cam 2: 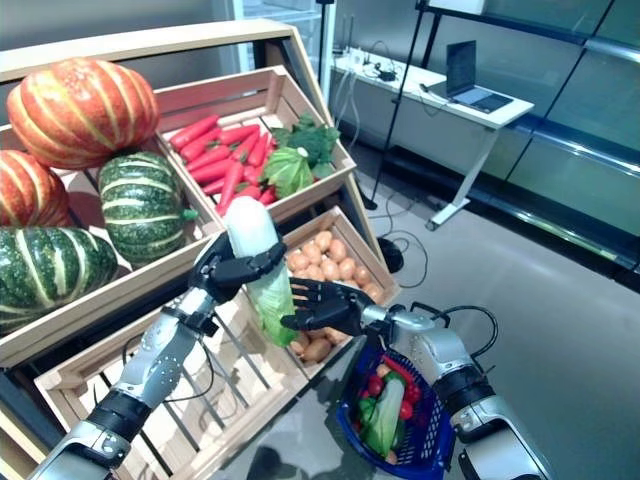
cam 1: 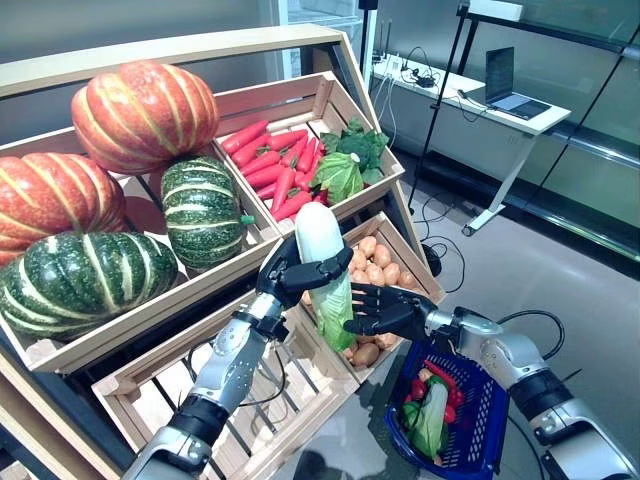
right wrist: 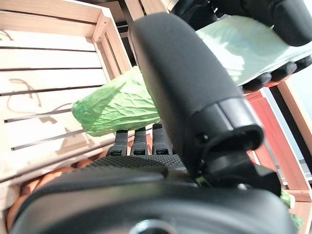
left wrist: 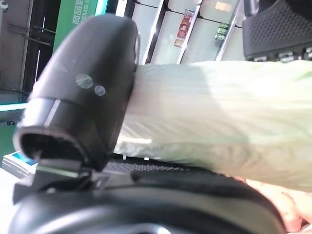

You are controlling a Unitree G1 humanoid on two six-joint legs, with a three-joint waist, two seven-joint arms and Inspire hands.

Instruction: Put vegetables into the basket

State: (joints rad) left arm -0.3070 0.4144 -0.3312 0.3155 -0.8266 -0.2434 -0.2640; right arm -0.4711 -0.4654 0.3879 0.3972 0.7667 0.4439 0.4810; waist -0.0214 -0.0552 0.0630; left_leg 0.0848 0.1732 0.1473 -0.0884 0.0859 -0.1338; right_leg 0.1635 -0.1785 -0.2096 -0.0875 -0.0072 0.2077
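My left hand (cam 1: 290,275) is shut on a long napa cabbage (cam 1: 320,240), white at its upper end and leafy green at its lower end. It holds the cabbage upright in front of the wooden stand's lower crates. In the left wrist view the thumb (left wrist: 87,97) wraps over the pale cabbage (left wrist: 219,122). My right hand (cam 1: 385,312) is open right beside the leafy end, its fingers straight against the green leaf (right wrist: 117,105). The blue basket (cam 1: 488,425) stands on the floor below my right arm. In it lie a green-white leafy vegetable (cam 1: 432,418) and red vegetables (cam 1: 440,378).
The wooden stand (cam 1: 180,50) with slanted crates rises to the left and behind my hands. A slatted lower crate (cam 1: 170,395) sits under my left arm. A white desk with a laptop (cam 1: 505,95) stands at the back right across open grey floor (cam 1: 540,270).
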